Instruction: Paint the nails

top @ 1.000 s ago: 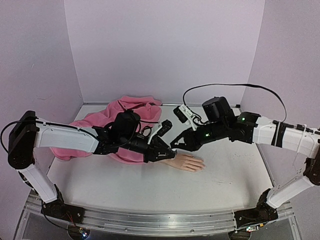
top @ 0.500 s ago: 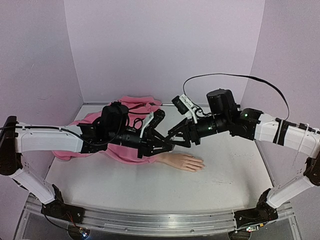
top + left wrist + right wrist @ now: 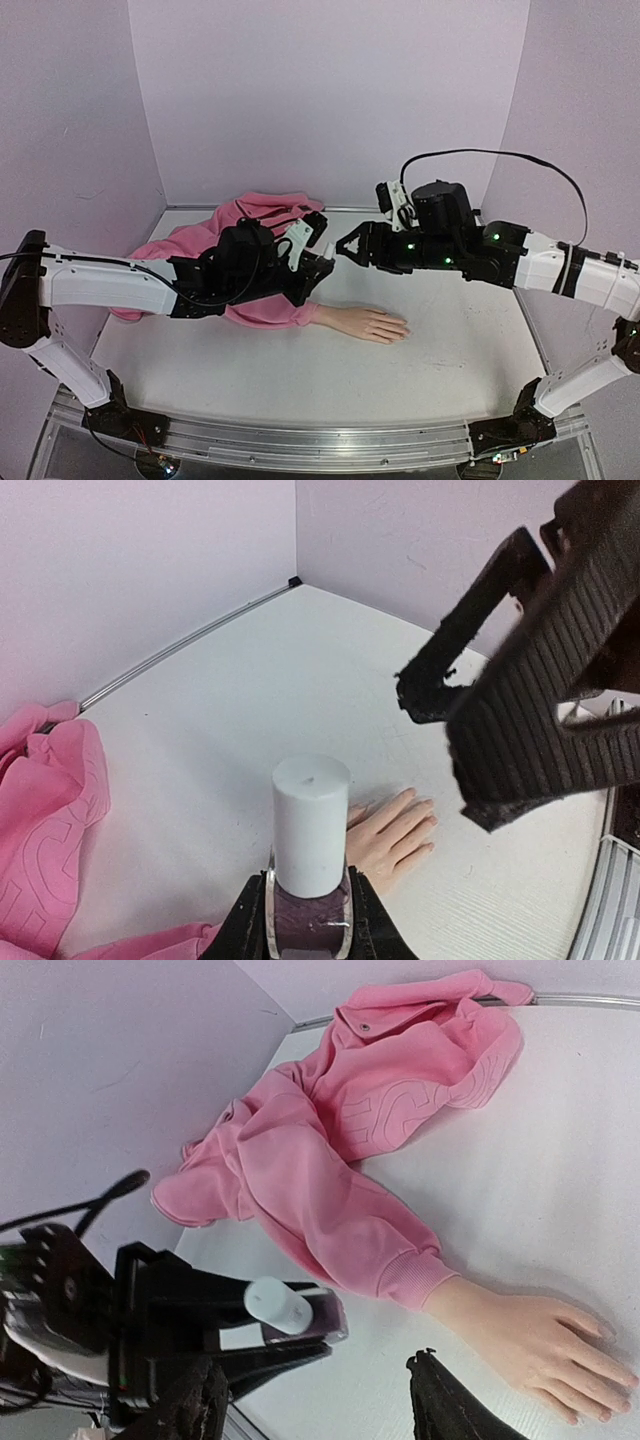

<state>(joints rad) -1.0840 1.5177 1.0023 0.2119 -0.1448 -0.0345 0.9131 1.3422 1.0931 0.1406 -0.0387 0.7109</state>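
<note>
Three lilac walls (image 3: 330, 100), white table (image 3: 300, 370) | left hand (image 3: 318, 265) grips polish bottle (image 3: 310, 830) | right hand (image 3: 347, 246) spread open

The nails (image 3: 607, 1329), on the mannequin hand (image 3: 520, 1345) beneath the right end effector (image 3: 320, 1400), look bare of lacquer. The bottle (image 3: 310, 825) in the left end effector (image 3: 308, 925) hides that hand's wrist; its own base is cut off below.

The right gripper (image 3: 345, 246), clamped a second ago, now stands with its jaws apart, higher and farther back from the hand (image 3: 372, 324). The left gripper (image 3: 320, 264) rises from beside the wrist too, lifting the bottle (image 3: 309, 905) above the sleeve (image 3: 268, 312), with its cap (image 3: 311, 815) pointing toward the right gripper.
</note>
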